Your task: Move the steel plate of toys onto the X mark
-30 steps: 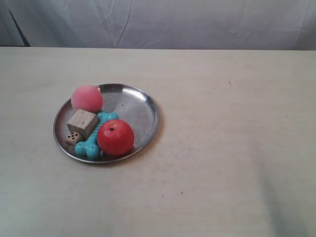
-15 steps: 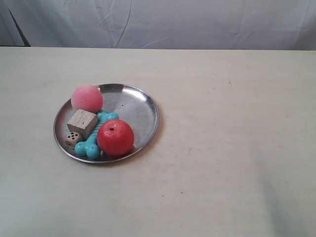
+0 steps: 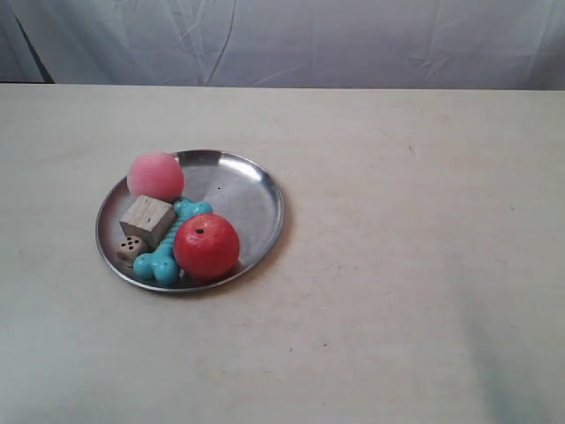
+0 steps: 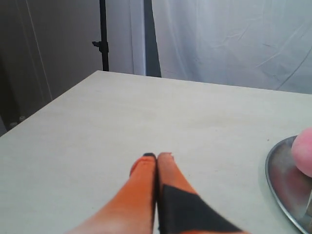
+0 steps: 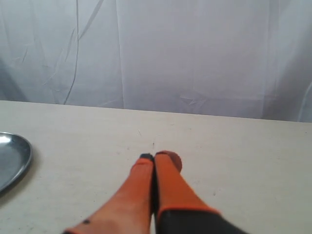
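The steel plate point(image 3: 238, 190) lies left of centre on the cream table and holds a pink ball point(image 3: 155, 176), a red apple-like ball point(image 3: 206, 246), a teal bone point(image 3: 166, 254), a wooden cube point(image 3: 146, 220) and a small die point(image 3: 130, 248). A tiny dark mark point(image 3: 410, 150), apparently the X mark, sits far to the plate's right; it is too small to make out its shape. Neither arm shows in the exterior view. My left gripper point(image 4: 157, 155) is shut and empty, with the plate's rim point(image 4: 275, 170) and pink ball point(image 4: 304, 151) off to one side. My right gripper point(image 5: 154, 155) is shut and empty, a thin mark point(image 5: 153, 145) just beyond its tips.
A white cloth backdrop point(image 3: 353, 40) hangs behind the table's far edge. A dark stand point(image 4: 102, 34) rises past the table corner in the left wrist view. The plate's rim point(image 5: 17, 156) shows at the side of the right wrist view.
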Robot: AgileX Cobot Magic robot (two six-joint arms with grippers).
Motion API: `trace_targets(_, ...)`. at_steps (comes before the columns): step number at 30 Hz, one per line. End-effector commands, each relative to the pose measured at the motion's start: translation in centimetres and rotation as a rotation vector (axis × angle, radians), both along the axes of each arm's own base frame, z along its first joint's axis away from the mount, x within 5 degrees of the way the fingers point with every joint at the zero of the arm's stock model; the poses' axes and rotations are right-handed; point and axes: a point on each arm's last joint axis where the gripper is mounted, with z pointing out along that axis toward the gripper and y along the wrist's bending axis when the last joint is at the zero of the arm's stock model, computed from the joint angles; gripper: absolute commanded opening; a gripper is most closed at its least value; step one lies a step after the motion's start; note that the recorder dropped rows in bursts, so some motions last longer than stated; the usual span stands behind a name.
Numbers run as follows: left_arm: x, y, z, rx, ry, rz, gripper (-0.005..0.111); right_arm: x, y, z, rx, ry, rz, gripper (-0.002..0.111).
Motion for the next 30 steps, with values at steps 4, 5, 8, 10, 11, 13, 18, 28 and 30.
trace_targets(4,0.05,-0.51,-0.10,0.000,-0.006,-0.092,0.000,-0.04,-0.02,-0.04,0.004,-0.005,-0.004,0.000)
trace_targets(5,0.06,-0.61,-0.10,0.000,-0.006,-0.109,0.000,-0.04,-0.02,-0.04,0.004,-0.005,-0.004,0.000)
trace_targets(8,0.08,-0.75,-0.10,0.000,-0.006,-0.134,0.000,-0.04,-0.02,-0.04,0.004,-0.005,-0.004,0.000)
trace_targets(10,0.08,-0.75,-0.10,0.000,-0.006,-0.134,0.000,-0.04,-0.02,-0.04,0.004,-0.005,-0.004,0.000)
trace_targets(11,0.08,-0.75,-0.05,0.001,-0.010,-0.134,0.000,-0.04,-0.02,-0.04,0.004,-0.005,-0.004,0.000)
trace_targets(13,0.09,-0.75,0.01,0.002,-0.017,-0.134,0.000,-0.04,-0.02,-0.04,0.004,-0.005,-0.004,0.000)
trace_targets(18,0.09,-0.75,0.01,0.002,-0.017,-0.134,0.000,-0.04,-0.02,-0.06,0.006,-0.002,-0.003,0.000)
trace_targets(28,0.09,-0.75,0.01,0.002,-0.017,-0.134,0.000,-0.04,-0.02,-0.06,0.006,-0.002,-0.003,0.000)
trace_targets(30,0.09,-0.77,0.00,-0.014,-0.019,-0.134,0.000,-0.04,-0.02,-0.06,0.006,-0.002,-0.003,0.000)
